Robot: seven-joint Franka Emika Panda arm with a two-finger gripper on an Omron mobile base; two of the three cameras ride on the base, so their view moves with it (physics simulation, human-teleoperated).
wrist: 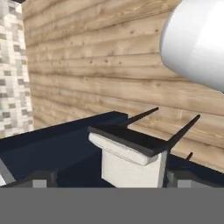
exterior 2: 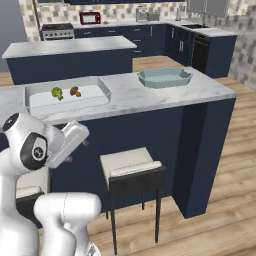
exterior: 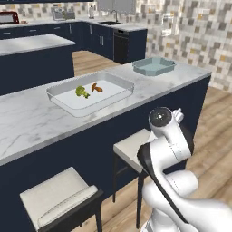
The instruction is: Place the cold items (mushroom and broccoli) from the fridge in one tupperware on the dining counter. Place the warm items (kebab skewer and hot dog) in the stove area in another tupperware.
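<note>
Folded low in front of the dark-blue, marble-topped dining counter (exterior: 27, 120), the white arm's gripper (wrist: 111, 178) stands released and empty, presumably because the cold half looks done. On that counter the green broccoli floret (exterior: 82, 92) and brown mushroom (exterior: 96, 88) lie together in the clear rectangular tupperware (exterior: 59, 100), well above the hand, while the pale-blue scalloped tupperware (exterior: 154, 66) farther along that counter looks empty, probably kept for the warm items.

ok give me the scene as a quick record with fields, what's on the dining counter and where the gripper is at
dining counter: marble top, dark blue base
clear tupperware: nearer the robot's left, holds two items
broccoli: inside the clear tupperware
mushroom: beside the broccoli, same tupperware
blue tupperware: toward the counter's right end, nothing seen in it
stools: two, white seats, in front of the counter, one at
gripper: open, holding nothing, low beside a stool
cold items: both already in one tupperware
</note>
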